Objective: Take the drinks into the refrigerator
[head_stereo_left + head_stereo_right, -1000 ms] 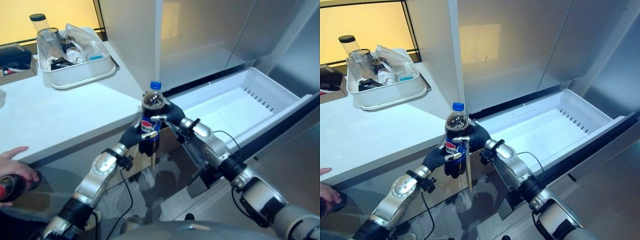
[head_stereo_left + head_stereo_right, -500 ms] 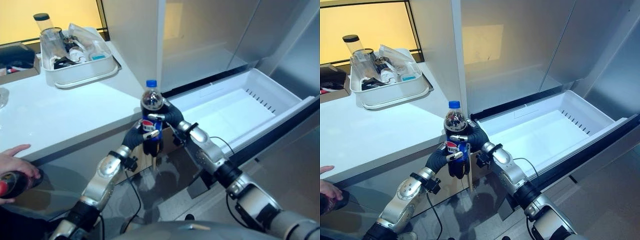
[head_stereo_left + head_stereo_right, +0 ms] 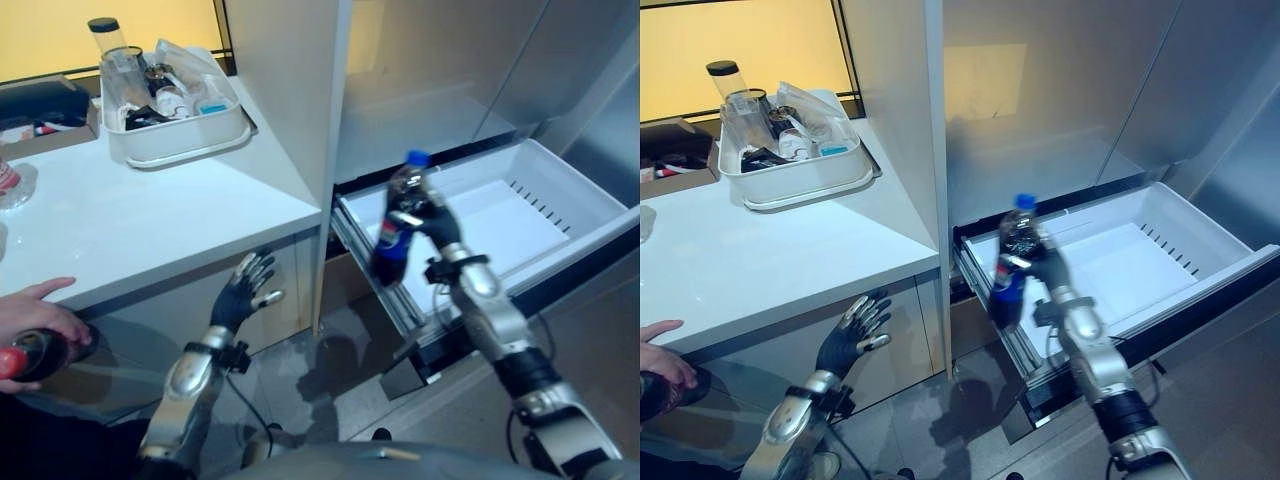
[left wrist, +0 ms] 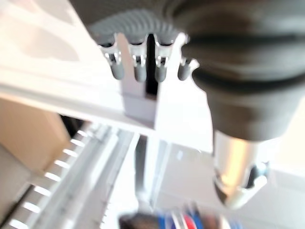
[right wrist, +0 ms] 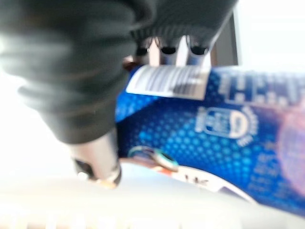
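Bottle: one cola bottle (image 3: 398, 230), dark drink, blue cap, blue label, tilted, centre-right of the frame over the front left corner of the drawer.
Right hand: right hand (image 3: 432, 222) curled round the bottle; its wrist view has the blue label (image 5: 228, 129) close up under the fingers.
Left hand: left hand (image 3: 243, 293) lower left of centre, fingers spread, holding nothing, in front of the counter's lower front; its wrist view has straight fingers (image 4: 138, 66) and a blur of the bottle at the bottom edge.
Drawer: one white plastic refrigerator drawer (image 3: 560, 175), pulled open, smooth floor, slotted right wall.
Counter: white counter (image 3: 150, 215), upper left.
Tray: one white tub (image 3: 180, 140) of clutter.
Person: a hand (image 3: 35, 320) at the left edge, on a dark bottle (image 3: 25, 355).
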Robot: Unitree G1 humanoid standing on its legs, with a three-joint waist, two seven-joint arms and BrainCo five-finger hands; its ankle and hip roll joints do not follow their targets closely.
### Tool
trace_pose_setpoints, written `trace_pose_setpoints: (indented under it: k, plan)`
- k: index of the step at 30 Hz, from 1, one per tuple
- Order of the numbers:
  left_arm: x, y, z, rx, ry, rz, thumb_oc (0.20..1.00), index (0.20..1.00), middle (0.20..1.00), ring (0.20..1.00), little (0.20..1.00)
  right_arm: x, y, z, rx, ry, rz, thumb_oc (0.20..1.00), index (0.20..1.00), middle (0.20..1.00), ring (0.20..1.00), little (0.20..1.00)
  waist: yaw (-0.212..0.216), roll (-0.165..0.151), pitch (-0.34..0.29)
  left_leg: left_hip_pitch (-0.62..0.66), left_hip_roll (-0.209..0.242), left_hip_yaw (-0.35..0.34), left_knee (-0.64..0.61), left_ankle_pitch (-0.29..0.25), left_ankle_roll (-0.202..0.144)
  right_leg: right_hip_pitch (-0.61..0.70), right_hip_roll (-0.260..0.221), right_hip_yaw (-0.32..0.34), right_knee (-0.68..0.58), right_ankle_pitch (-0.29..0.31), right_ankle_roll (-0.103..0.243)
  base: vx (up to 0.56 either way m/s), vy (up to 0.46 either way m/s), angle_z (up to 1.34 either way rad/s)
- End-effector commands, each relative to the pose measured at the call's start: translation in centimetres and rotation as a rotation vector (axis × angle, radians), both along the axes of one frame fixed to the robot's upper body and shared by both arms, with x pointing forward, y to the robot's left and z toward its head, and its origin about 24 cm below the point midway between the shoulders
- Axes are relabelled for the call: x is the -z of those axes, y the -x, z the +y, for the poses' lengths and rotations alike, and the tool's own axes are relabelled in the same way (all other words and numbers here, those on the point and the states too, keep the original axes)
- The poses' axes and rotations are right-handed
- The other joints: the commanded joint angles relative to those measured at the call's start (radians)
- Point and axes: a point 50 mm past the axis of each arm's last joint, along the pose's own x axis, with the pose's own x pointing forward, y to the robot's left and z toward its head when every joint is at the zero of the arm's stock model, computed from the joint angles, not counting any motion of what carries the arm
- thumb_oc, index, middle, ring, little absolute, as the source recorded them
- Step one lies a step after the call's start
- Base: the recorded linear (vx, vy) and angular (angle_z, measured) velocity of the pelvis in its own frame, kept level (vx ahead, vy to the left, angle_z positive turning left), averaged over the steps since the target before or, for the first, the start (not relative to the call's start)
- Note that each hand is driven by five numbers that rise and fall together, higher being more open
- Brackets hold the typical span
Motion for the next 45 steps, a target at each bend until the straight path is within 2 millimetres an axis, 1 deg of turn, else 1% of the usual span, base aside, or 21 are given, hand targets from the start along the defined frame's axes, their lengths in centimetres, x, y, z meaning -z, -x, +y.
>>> trace_pose_setpoints:
  k: [1,6,8,10,11,14,16,17,18,20,25,26,29,30,31,33,36,38,39,40,45]
  plan:
    - [-2.1,-1.4,-0.5,0.064,-0.043,-0.125,1.0,1.0,1.0,1.0,1.0,-10.0,1.2,0.3,-0.024,-0.037,-0.508,0.2,0.2,0.2,0.2,0.2,0.009,-0.02,-0.013,0.002,-0.079,-0.018,0.001,-0.076,0.09,0.022,0.016,-0.025,0.074,-0.045,0.022,0.0,0.0,0.0]
    - [-2.5,-1.1,0.3,0.045,-0.064,-0.139,1.0,1.0,1.0,1.0,1.0,-11.8,2.2,-2.6,0.088,0.013,-0.576,0.2,0.2,0.2,0.2,0.2,0.008,-0.028,-0.012,-0.003,-0.081,-0.02,0.001,-0.076,0.089,0.02,0.02,-0.025,0.07,-0.045,0.021,0.0,0.0,0.0]
    - [-2.7,-1.2,0.2,0.053,-0.065,-0.145,1.0,1.0,1.0,1.0,1.0,-11.8,2.0,-3.0,0.105,0.021,-0.57,0.2,0.2,0.2,0.2,0.2,0.009,-0.03,-0.012,-0.004,-0.081,-0.021,0.001,-0.076,0.089,0.019,0.02,-0.027,0.07,-0.044,0.021,0.0,0.0,0.0]
    - [-3.2,-1.2,-0.1,0.09,-0.061,-0.163,1.0,1.0,1.0,1.0,1.0,-12.1,1.5,-3.8,0.155,0.074,-0.546,0.2,0.2,0.2,0.2,0.2,0.011,-0.034,-0.012,-0.006,-0.081,-0.02,0.001,-0.076,0.088,0.017,0.022,-0.025,0.069,-0.044,0.022,0.0,0.0,0.0]
    - [-4.3,-1.3,-0.5,0.146,-0.072,-0.203,1.0,1.0,1.0,1.0,1.0,-11.7,0.2,-4.5,0.203,0.21,-0.463,0.2,0.2,0.2,0.2,0.2,0.016,-0.04,-0.012,-0.009,-0.081,-0.021,0.001,-0.074,0.087,0.016,0.022,-0.023,0.067,-0.041,0.023,0.0,0.0,0.0]
    - [-5.2,-1.4,-1.0,0.179,-0.065,-0.245,1.0,1.0,1.0,1.0,1.0,-11.0,-1.0,-4.8,0.224,0.3,-0.387,0.2,0.2,0.2,0.2,0.2,0.019,-0.045,-0.007,-0.012,-0.081,-0.021,0.001,-0.072,0.087,0.013,0.022,-0.023,0.066,-0.038,0.024,0.0,0.0,0.0]
    - [-6.5,-1.5,-2.2,0.227,-0.023,-0.305,1.0,1.0,1.0,1.0,1.0,-8.4,-3.2,-5.2,0.245,0.418,-0.209,0.2,0.2,0.2,0.2,0.2,0.032,-0.054,0.004,-0.022,-0.08,-0.022,0.001,-0.067,0.087,0.004,0.022,-0.025,0.067,-0.035,0.024,-0.03,0.0,0.0]
    - [-6.5,-1.5,-2.2,0.225,-0.022,-0.306,1.0,1.0,1.0,1.0,1.0,-8.5,-3.3,-5.2,0.244,0.418,-0.211,0.2,0.2,0.2,0.2,0.2,0.031,-0.053,0.004,-0.022,-0.08,-0.021,0.001,-0.067,0.087,0.004,0.022,-0.025,0.068,-0.035,0.024,-0.06,-0.001,0.0]
    - [-7.6,-1.5,-3.1,0.264,0.003,-0.356,1.0,1.0,1.0,1.0,1.0,-6.5,-4.7,-5.3,0.254,0.493,-0.084,0.2,0.2,0.2,0.2,0.2,0.044,-0.059,0.016,-0.035,-0.081,-0.026,0.001,-0.061,0.088,-0.006,0.022,-0.025,0.069,-0.032,0.024,-0.04,0.001,0.01]
    - [-8.1,-1.6,-3.5,0.278,0.008,-0.384,1.0,1.0,1.0,1.0,1.0,-6.2,-5.6,-4.9,0.242,0.563,-0.049,0.2,0.2,0.2,0.2,0.2,0.048,-0.061,0.024,-0.045,-0.082,-0.028,0.001,-0.057,0.089,-0.015,0.022,-0.026,0.072,-0.031,0.025,-0.05,0.003,0.01]
    - [-10.3,-2.0,-5.6,0.35,0.057,-0.484,1.0,1.0,1.0,1.0,1.0,-2.8,-7.8,-4.0,0.237,0.738,0.156,0.2,0.2,0.2,0.2,0.2,0.078,-0.067,0.065,-0.102,-0.081,-0.044,0.001,-0.031,0.091,-0.056,0.016,-0.044,0.08,-0.025,0.024,-0.08,0.016,0.12]
    - [-11.4,-2.2,-6.6,0.389,0.083,-0.532,1.0,1.0,1.0,1.0,1.0,-1.5,-8.4,-3.6,0.235,0.809,0.235,0.2,0.2,0.2,0.2,0.2,0.093,-0.061,0.091,-0.132,-0.082,-0.053,0.002,-0.018,0.092,-0.08,0.011,-0.053,0.086,-0.021,0.025,-0.1,0.037,0.23]
    - [-12.2,-2.3,-7.2,0.41,0.097,-0.565,1.0,1.0,1.0,1.0,1.0,-0.4,-8.8,-3.3,0.228,0.927,0.306,0.2,0.2,0.2,0.2,0.2,0.101,-0.058,0.106,-0.163,-0.085,-0.065,0.005,-0.009,0.093,-0.106,0.007,-0.062,0.092,-0.018,0.024,-0.08,0.035,0.25]
    - [-13.1,-2.4,-7.7,0.422,0.109,-0.605,1.0,1.0,1.0,1.0,1.0,1.4,-8.6,-2.5,0.202,1.022,0.371,0.2,0.2,0.2,0.2,0.2,0.114,-0.049,0.126,-0.188,-0.089,-0.075,0.007,0.0,0.095,-0.121,0.002,-0.071,0.095,-0.016,0.024,-0.05,0.065,0.32]
    - [-13.3,-2.4,-7.8,0.421,0.114,-0.611,1.0,1.0,1.0,1.0,1.0,2.0,-8.6,-2.3,0.195,1.042,0.393,0.2,0.2,0.2,0.2,0.2,0.116,-0.046,0.131,-0.197,-0.091,-0.08,0.009,0.003,0.095,-0.126,-0.001,-0.074,0.096,-0.017,0.024,-0.03,0.061,0.28]
    - [-13.6,-2.5,-8.3,0.427,0.134,-0.621,1.0,1.0,1.0,1.0,1.0,4.5,-8.0,-1.3,0.145,1.061,0.473,0.2,0.2,0.2,0.2,0.2,0.125,-0.037,0.143,-0.212,-0.094,-0.09,0.012,0.005,0.097,-0.134,-0.007,-0.086,0.099,-0.019,0.024,0.0,0.036,0.16]
    - [-13.8,-2.5,-8.3,0.422,0.139,-0.63,1.0,1.0,1.0,1.0,1.0,5.6,-7.7,-0.6,0.137,1.037,0.506,0.2,0.2,0.2,0.2,0.2,0.132,-0.031,0.152,-0.227,-0.097,-0.098,0.014,0.009,0.097,-0.141,-0.013,-0.095,0.099,-0.02,0.023,-0.01,0.031,0.14]
    - [-14.0,-2.6,-8.5,0.412,0.142,-0.636,1.0,1.0,1.0,1.0,1.0,7.8,-6.9,1.6,0.067,1.048,0.548,0.2,0.2,0.2,0.2,0.2,0.141,-0.021,0.166,-0.244,-0.102,-0.105,0.015,0.012,0.097,-0.15,-0.018,-0.102,0.097,-0.02,0.024,0.0,0.025,0.06]
    - [-14.0,-2.6,-8.5,0.411,0.141,-0.636,1.0,1.0,1.0,1.0,1.0,7.9,-6.9,1.6,0.067,1.048,0.548,0.2,0.2,0.2,0.2,0.2,0.141,-0.022,0.164,-0.246,-0.102,-0.105,0.015,0.013,0.097,-0.151,-0.018,-0.103,0.097,-0.02,0.024,0.0,0.028,0.08]
    - [-14.2,-2.7,-8.4,0.401,0.134,-0.649,1.0,1.0,1.0,1.0,1.0,10.0,-5.9,3.2,-0.014,1.092,0.602,1.0,1.0,1.0,1.0,1.0,0.149,-0.012,0.173,-0.254,-0.105,-0.11,0.016,0.015,0.097,-0.155,-0.022,-0.109,0.093,-0.019,0.025,0.01,0.011,0.08]
    - [-14.1,-2.9,-8.2,0.369,0.124,-0.647,1.0,1.0,1.0,1.0,1.0,11.5,-5.1,6.0,-0.084,1.061,0.609,1.0,1.0,1.0,1.0,1.0,0.148,0.002,0.174,-0.259,-0.111,-0.12,0.01,0.017,0.096,-0.158,-0.03,-0.119,0.088,-0.018,0.026,0.0,0.023,0.09]
